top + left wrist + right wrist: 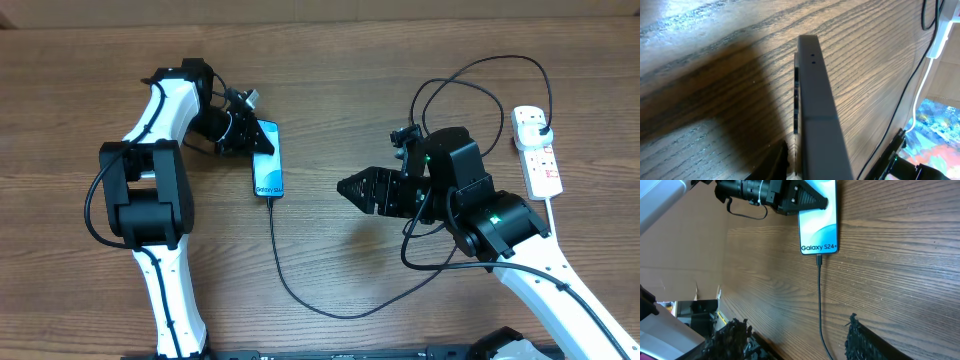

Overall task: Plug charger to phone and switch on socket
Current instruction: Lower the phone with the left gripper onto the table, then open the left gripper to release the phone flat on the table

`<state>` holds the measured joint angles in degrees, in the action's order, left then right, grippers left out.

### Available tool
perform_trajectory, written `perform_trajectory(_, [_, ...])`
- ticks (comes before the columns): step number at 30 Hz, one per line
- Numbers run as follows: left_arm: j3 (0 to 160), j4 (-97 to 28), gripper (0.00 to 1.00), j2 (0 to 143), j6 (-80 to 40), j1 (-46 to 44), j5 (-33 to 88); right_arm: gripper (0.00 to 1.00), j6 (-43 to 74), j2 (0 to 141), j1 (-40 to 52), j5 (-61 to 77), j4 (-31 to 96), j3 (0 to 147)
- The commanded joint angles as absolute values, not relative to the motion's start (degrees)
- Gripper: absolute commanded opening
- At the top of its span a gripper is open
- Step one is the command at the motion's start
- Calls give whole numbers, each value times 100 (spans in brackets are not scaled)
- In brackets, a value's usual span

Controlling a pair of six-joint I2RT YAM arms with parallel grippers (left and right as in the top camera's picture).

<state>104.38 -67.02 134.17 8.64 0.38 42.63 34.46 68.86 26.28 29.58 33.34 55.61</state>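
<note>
Charger (285, 282) tip looks seated in the phone's (268, 162) near end, so the step in hand is judged to be the socket (536, 150), lying well right of the phone with the plug (541, 124) in its far end. The right gripper (345, 187) hovers just right of the phone, jaws wide apart and empty. It should turn away from the phone, narrow its jaws and press one fingertip straight down on the switches (548, 170) beside the plug; which one serves it is too small to tell. Cable loops right of the phone lie around that arm and could snag, tugging the tip out. The left gripper (258, 135) sits at the phone's far end; whether it clamps cannot be told.
</note>
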Motion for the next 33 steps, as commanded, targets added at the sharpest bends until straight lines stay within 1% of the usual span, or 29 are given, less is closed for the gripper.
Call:
perform_trajectory(1, [10418, -6726, 18, 13384, 808, 34, 4436, 66, 3409, 6893, 2613, 2915, 3339, 5653])
perform_trajectory(6, [10418, -6733, 18, 13384, 773, 34, 4436, 66, 3409, 6893, 2613, 2915, 3339, 5653])
perform_trajectory(7, [10418, -6746, 8, 13384, 744, 36, 4438, 66, 3409, 6893, 2613, 2915, 3339, 5653])
perform_trajectory(8, [10418, -6751, 5, 13384, 744, 34, 4438, 66, 3409, 6893, 2613, 2915, 3339, 5653])
perform_trajectory(9, [10418, -6759, 5, 13384, 744, 34, 4438, 66, 3406, 6893, 2613, 2915, 3339, 5653])
perform_trajectory(15, [10418, -6768, 7, 13384, 607, 32, 4438, 66, 3406, 6893, 2613, 2915, 3339, 5653])
perform_trajectory(16, [10418, -6768, 8, 13384, 591, 32, 4440, 66, 3406, 6893, 2613, 2915, 3339, 5653])
perform_trajectory(18, [10418, -6790, 13, 13384, 434, 32, 4436, 66, 3406, 6893, 2613, 2915, 3339, 5653])
perform_trajectory(26, [10418, -6871, 14, 13384, -318, 38, 4436, 66, 3406, 6893, 2613, 2915, 3339, 5653])
perform_trajectory(29, [10418, -6864, 15, 13384, -390, 36, 4434, 66, 3409, 6893, 2613, 2917, 3339, 5653])
perform_trajectory(33, [10418, -6842, 21, 13384, -390, 36, 4372, 66, 3406, 6893, 2613, 2915, 3339, 5653])
